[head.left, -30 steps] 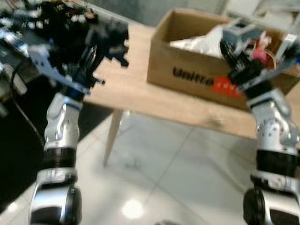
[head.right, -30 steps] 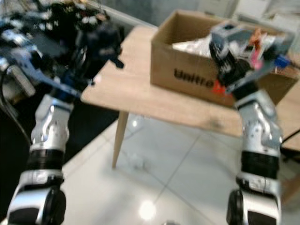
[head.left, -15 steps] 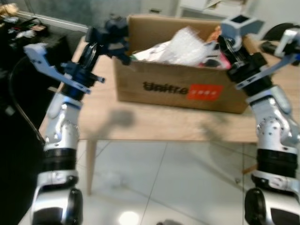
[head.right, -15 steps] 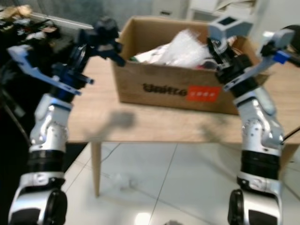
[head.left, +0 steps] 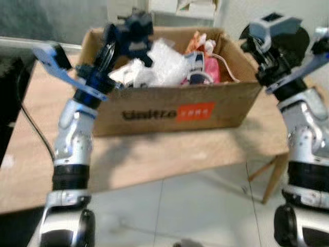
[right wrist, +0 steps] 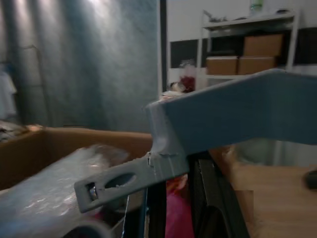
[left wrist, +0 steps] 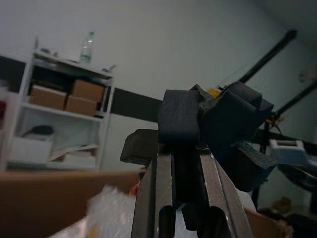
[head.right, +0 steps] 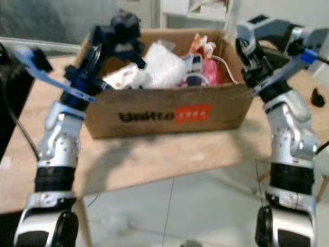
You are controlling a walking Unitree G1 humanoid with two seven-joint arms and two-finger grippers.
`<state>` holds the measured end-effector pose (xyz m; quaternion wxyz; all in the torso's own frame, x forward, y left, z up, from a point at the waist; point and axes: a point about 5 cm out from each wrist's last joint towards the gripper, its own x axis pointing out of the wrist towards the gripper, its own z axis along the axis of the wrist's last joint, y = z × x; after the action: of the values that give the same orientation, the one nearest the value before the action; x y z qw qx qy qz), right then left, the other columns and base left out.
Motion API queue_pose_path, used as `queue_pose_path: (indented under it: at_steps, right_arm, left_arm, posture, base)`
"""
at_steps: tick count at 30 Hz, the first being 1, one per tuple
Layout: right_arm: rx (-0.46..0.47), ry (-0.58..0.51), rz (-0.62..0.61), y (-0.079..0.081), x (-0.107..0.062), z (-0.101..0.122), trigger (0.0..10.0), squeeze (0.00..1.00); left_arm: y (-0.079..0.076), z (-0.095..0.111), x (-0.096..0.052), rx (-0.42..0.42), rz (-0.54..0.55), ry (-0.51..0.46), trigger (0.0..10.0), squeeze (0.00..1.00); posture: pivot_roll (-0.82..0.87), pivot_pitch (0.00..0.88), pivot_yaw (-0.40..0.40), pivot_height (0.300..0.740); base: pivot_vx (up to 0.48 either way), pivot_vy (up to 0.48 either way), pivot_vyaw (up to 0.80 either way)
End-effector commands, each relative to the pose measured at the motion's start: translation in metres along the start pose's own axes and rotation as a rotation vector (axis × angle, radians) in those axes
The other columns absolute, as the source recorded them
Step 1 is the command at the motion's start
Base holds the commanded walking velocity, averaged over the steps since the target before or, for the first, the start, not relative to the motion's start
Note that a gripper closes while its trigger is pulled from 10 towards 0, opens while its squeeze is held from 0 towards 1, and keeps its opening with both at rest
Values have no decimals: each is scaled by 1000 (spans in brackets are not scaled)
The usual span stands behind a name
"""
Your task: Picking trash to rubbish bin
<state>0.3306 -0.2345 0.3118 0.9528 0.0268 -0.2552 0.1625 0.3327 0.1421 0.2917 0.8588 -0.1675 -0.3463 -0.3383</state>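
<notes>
Left wrist view: left end effector (left wrist: 181,148) closed on dark foam piece (left wrist: 218,129).
Change: cardboard box (head.left: 169,110) on counter (head.left: 154,154) now faces the robot.
Meaning: probably ready to drop.
Right end effector (head.left: 264,54): grip state unclear.

Head views down over box (head.left: 175,110)

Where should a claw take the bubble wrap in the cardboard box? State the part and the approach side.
Pinch the bubble wrap at its raised crumpled peak, probably from straight above: the cardboard box walls shut off its sides. The left claw holds a dark object over the box.
</notes>
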Motion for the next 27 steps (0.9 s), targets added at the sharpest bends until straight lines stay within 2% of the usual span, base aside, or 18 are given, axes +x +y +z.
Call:
queue_pose_path:
  at_steps: [1,4,7,9,10,12,15,16,17,18,19,20,23,24,27]
  right_arm:
    - [-43,50,10,5,5,-7,10000,0]
    - [-54,90,42,12,7,-12,10000,0]
    - [-89,141,139,25,7,-17,10000,0]
    - [-142,185,244,39,4,-21,10000,0]
    - [-142,185,244,39,4,-21,10000,0]
    - [-153,213,274,45,4,-24,10000,0]
    - [-154,231,259,43,4,-24,10000,0]
    - [-153,238,248,42,4,-23,10000,0]
    - [-146,239,233,39,5,-21,10000,75]
    - [-138,237,218,37,5,-20,10000,216]
    - [-121,229,197,35,5,-17,10000,824]
    - [-105,223,180,32,5,-16,10000,918]
    - [-97,220,173,31,5,-14,10000,918]
    - [-69,193,165,31,6,-10,10000,1000]
    - [-44,151,155,31,7,-3,10000,1000]
  left_arm:
    - [0,7,1,33,15,-15,10000,0]
    - [1,9,7,88,68,-5,10000,0]
    - [5,10,10,152,125,30,10000,0]
    - [6,8,13,220,137,80,10000,0]
    - [6,8,13,220,137,80,10000,0]
    - [3,7,17,281,123,115,10000,0]
    - [-1,7,19,317,111,131,10000,0]
    - [-2,6,20,355,102,143,10000,0]
    - [-4,6,21,385,95,157,10000,0]
    - [-5,5,21,406,90,168,10000,0]
    - [-6,4,21,418,84,176,10000,12]
    - [-6,4,21,421,79,182,10000,329]
    - [-6,4,21,424,78,184,10000,329]
    - [-7,3,21,429,69,191,10000,1000]
    - [-9,3,21,455,55,205,10000,1000]
  posture:
    - [-35,99,0,740]
    - [-35,100,-5,740]
    - [-36,99,-4,740]
    - [-36,99,-3,740]
    - [-36,99,-3,740]
    - [-36,100,-3,740]
    - [-38,100,-1,740]
    - [-39,101,0,740]
    - [-38,102,0,740]
    - [-39,103,0,740]
    - [-40,103,2,740]
    - [-40,103,2,740]
    - [-40,103,2,740]
    - [-39,104,4,740]
    - [-39,105,8,740]
  base:
    - [360,0,0]
    - [349,0,0]
    - [204,0,0]
    - [0,0,0]
    - [0,0,0]
    - [0,0,0]
    - [0,0,0]
    - [0,0,0]
    - [0,0,0]
    - [0,0,0]
    - [0,0,0]
    - [0,0,0]
    - [0,0,0]
    - [0,0,0]
    - [0,0,0]
